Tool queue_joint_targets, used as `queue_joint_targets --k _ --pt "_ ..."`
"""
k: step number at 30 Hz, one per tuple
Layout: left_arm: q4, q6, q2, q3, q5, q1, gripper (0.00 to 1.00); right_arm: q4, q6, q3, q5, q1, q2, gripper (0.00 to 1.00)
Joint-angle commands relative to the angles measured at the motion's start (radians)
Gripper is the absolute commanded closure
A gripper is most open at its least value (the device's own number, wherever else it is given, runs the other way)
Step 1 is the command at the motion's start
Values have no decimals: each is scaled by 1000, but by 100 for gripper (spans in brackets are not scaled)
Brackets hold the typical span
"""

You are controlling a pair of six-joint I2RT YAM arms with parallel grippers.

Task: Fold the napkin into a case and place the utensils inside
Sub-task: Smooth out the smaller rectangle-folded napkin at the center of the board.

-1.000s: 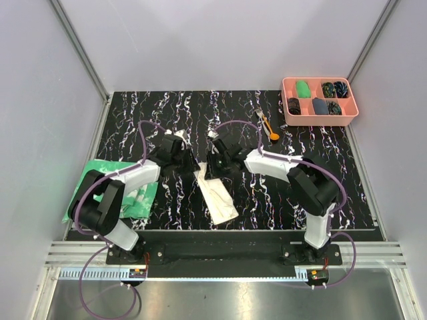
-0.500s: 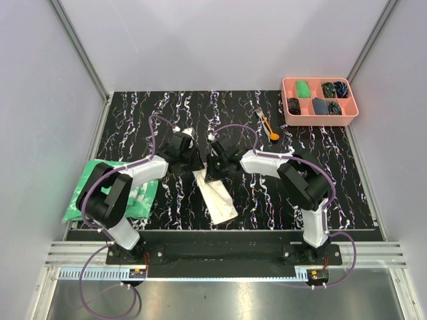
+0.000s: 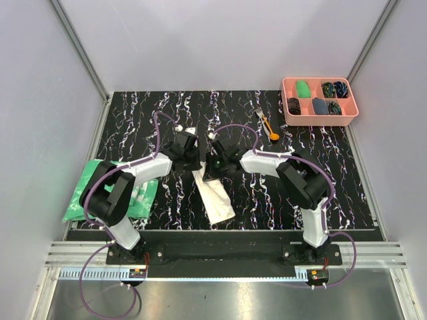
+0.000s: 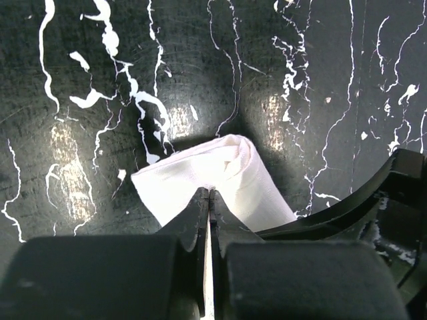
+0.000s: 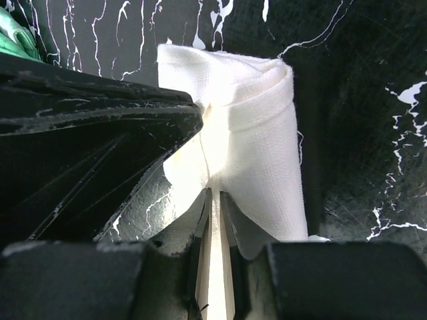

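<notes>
The cream-white napkin [image 3: 212,195] lies as a long folded strip on the black marbled table, its far end lifted between both grippers. My left gripper [image 3: 194,158] is shut on the napkin's far end, seen pinched in the left wrist view [image 4: 220,173]. My right gripper [image 3: 208,164] is shut on the same end from the other side, cloth between its fingers in the right wrist view [image 5: 247,133]. The two grippers almost touch. The fork and orange spoon [image 3: 267,125] lie at the back right, apart from the cloth.
A pink compartment tray [image 3: 319,101] with small dark and green items stands at the far right corner. A green-and-white mottled cloth [image 3: 113,190] lies at the left edge under my left arm. Frame walls border the table.
Both grippers moved toward each other over the napkin's far end and are now shut on it close together; the strip's far end is raised and slightly shifted.
</notes>
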Motion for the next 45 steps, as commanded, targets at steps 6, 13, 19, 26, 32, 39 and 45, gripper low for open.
queue_joint_targets --k 6,13,19,26,32,39,45 --pt "32 -96 -52 19 80 -9 100 48 15 30 -27 -10 26 82" --pt "128 -256 -14 -37 128 5 100 48 17 32 -33 -10 29 82" --pt "144 -250 80 -43 112 8 100 48 17 23 -23 -13 18 82" --pt "149 -184 -84 -113 56 30 70 47 8 9 -33 -20 6 82" --pt "76 -153 -267 -142 14 36 54 44 1 0 -43 -20 -16 82" --pt "107 -181 -365 -292 115 37 59 -16 -26 -13 -44 -20 -80 69" --pt "139 -213 -484 -452 220 34 58 -165 -100 -23 -24 -20 -190 44"
